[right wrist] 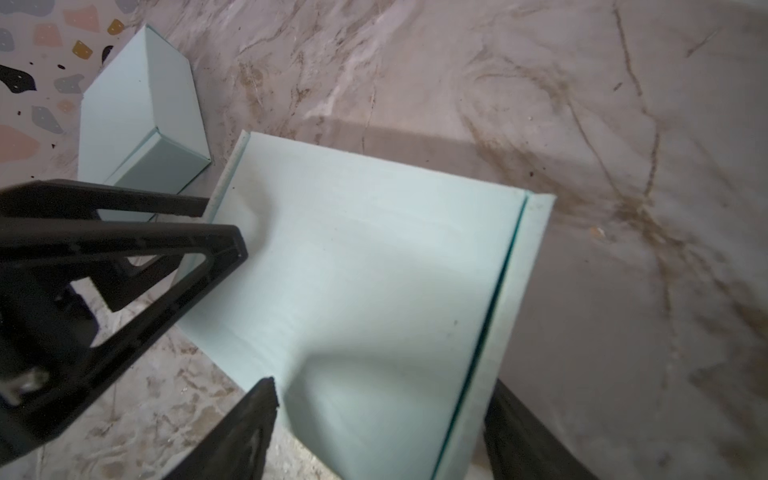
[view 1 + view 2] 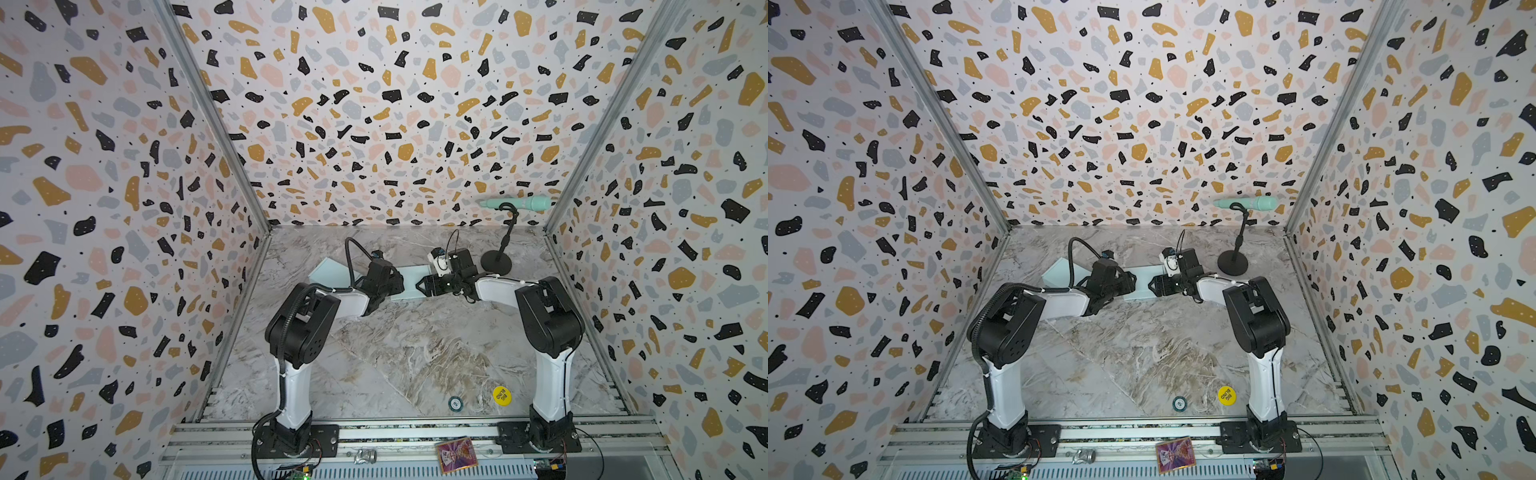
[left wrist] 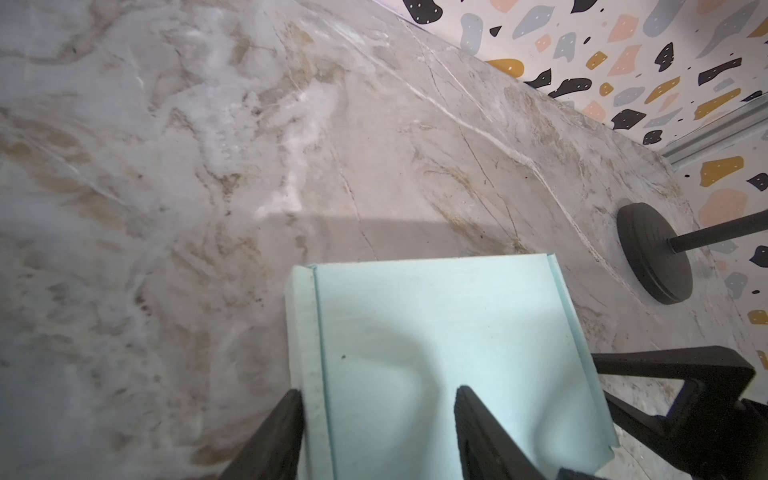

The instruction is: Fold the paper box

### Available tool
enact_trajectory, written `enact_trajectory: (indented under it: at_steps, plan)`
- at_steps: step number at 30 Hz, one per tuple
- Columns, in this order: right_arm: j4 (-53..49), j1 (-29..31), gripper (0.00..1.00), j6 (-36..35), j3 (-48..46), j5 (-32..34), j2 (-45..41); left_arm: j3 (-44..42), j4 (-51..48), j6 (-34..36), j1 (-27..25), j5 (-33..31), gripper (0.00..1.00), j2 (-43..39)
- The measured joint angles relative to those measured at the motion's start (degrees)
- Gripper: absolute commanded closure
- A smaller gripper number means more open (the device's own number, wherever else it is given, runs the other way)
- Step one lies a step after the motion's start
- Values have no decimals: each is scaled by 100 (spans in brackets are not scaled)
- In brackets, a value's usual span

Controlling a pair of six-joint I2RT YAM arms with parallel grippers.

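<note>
- Paper box (image 3: 436, 332): we see the pale mint sheet partly folded, side walls raised, toward 12 o'clock on the marble table (image 2: 395, 353).
- Left gripper (image 3: 376, 399), at the sheet's 9 o'clock, has its jaws spread, tips over the sheet.
- Right gripper (image 1: 384, 384), at 3 o'clock, gapes wide (straddling the sheet, pinching nothing).
- A closed box (image 1: 137, 104) sits at 10 o'clock.

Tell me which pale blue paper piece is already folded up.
The folded box, left of the left gripper: it has raised walls; the sheet under that gripper is only partly folded.
</note>
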Motion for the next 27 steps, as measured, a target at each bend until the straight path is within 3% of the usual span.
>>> enact_trajectory:
  at_steps: [5,10,18,23,27]
  plan:
    - [74,26,0,68,-87,-2,-44,-4,83,37,17,236,18,4]
    - [101,44,1,111,-439,127,-444,-114,-20,179,20,577,8,-341]
    - [199,168,1,151,-966,518,-1648,-962,-463,455,146,575,5,-2389]
    - [59,619,1,57,-1322,984,-2347,-1869,-551,564,942,737,6,-3169]
    - [-90,942,1,13,-1473,1296,-2710,-2260,-785,678,1582,748,6,-3187]
